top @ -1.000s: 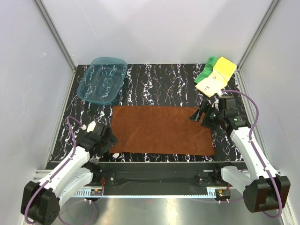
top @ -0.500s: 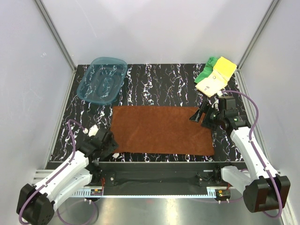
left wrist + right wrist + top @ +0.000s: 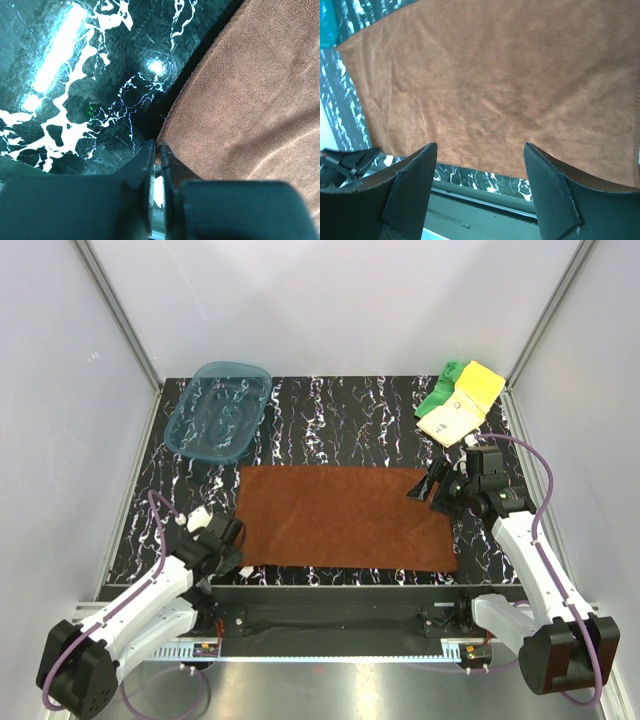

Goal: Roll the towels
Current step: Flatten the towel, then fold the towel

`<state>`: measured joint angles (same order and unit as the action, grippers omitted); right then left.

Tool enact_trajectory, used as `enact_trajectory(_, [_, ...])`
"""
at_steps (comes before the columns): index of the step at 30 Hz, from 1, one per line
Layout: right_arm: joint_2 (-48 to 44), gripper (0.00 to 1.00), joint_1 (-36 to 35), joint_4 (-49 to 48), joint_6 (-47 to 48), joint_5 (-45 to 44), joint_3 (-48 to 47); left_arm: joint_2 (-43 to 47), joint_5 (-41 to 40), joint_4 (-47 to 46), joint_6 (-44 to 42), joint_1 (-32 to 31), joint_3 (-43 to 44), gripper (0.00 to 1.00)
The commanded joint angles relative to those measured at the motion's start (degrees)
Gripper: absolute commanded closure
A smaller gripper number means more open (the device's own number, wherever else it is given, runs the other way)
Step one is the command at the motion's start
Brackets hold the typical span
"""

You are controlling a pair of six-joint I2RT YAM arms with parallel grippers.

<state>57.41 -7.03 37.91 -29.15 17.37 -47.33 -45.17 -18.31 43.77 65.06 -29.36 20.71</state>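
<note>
left tool (image 3: 159, 150) pinched shut on rust-brown towel (image 3: 345, 517) corner, 7 o'clock | right tool (image 3: 480, 146) wide open, empty, 3 o'clock | towel flat at centre of bench (image 3: 330, 430) | likely soft, light, limp: take by corners

Bright, even light; glare patches on glossy table (image 3: 60, 50).

A black table top (image 3: 340, 410) veined with white is filling the middle of the frame from left to right. Pale plain walls (image 3: 330, 300) are rising behind it and at both sides, with grey metal posts (image 3: 117, 310) slanting up toward the upper corners. A shiny metal ledge (image 3: 330, 680) is running along the bottom edge. In the left wrist view a streak of light (image 3: 57, 47) is glinting on the glossy top at upper left.
</note>
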Motion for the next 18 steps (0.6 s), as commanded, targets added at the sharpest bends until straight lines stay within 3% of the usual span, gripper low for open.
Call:
enact_trajectory(1, [-2.65,0.23,-0.44,2.68,-2.92,-6.00,-0.66,-0.97,-2.35,-0.61,-0.10,-0.17,1.35,0.95])
enact_trajectory(3, [-4.05,0.21,-0.36,4.62,-5.73,-10.92,0.31,-1.85,-2.35,-1.66,-0.46,-0.17,1.61,1.00])
enact_trajectory(8, [-4.42,0.15,-1.32,11.65,-13.29,-19.38,0.49,-3.43,-1.91,-4.48,-1.78,-0.17,2.14,1.00])
enact_trajectory(13, [-1.25,0.12,-1.32,12.44,-17.34,-18.51,4.78,-4.57,-3.23,-5.97,-3.79,0.01,3.37,1.00])
enact_trajectory(18, [-6.51,0.16,-2.02,16.99,-22.78,-20.51,8.48,-5.54,-1.83,-9.92,-6.25,0.01,3.29,1.00])
